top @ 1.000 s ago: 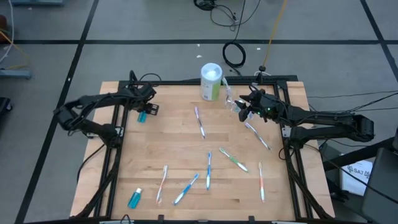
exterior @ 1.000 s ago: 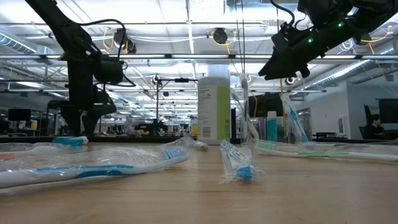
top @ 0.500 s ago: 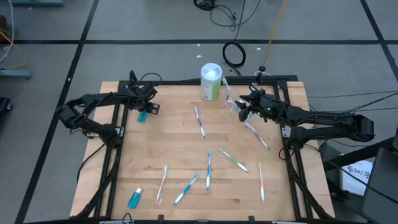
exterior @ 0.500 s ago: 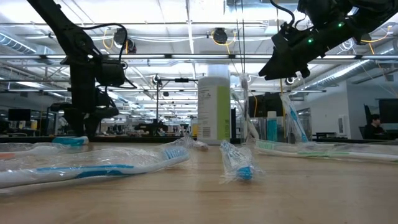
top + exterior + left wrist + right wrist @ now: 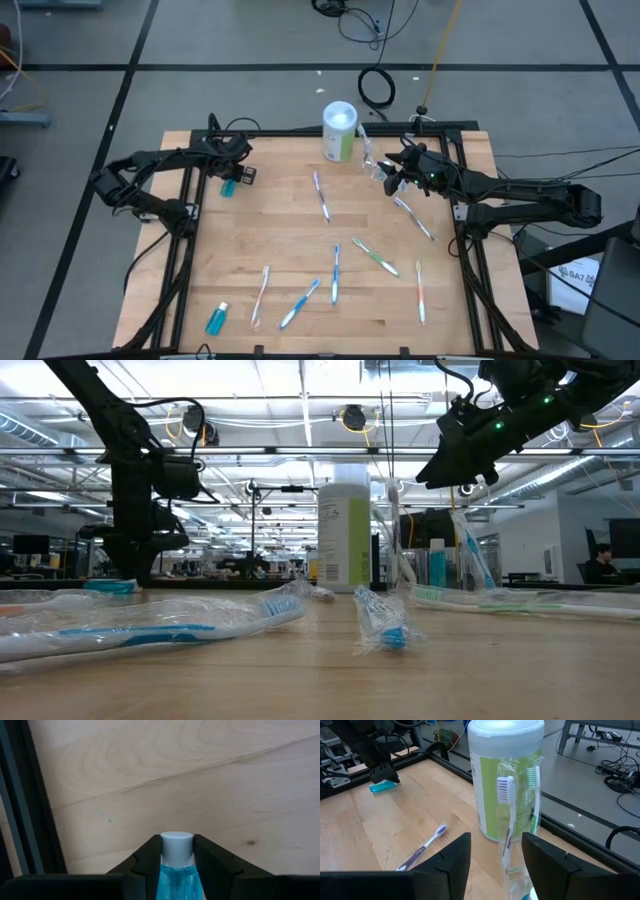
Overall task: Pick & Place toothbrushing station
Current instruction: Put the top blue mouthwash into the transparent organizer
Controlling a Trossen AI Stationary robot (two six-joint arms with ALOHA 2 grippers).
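Wooden table (image 5: 300, 250), centre of the high view. White-and-green canister (image 5: 339, 131) upright at its upper middle edge; the clear cup (image 5: 520, 880) holding wrapped toothbrushes (image 5: 507, 815) stands just right of it. Right gripper (image 5: 392, 172), upper right, hangs above the cup with its fingers spread, grasping nothing. Left gripper (image 5: 232, 180), upper left, has its fingers (image 5: 145, 865) against both sides of a teal white-capped tube (image 5: 176, 865). Loose toothbrushes (image 5: 335, 272) lie scattered at lower centre; a second tube (image 5: 216, 318) lies lower left.
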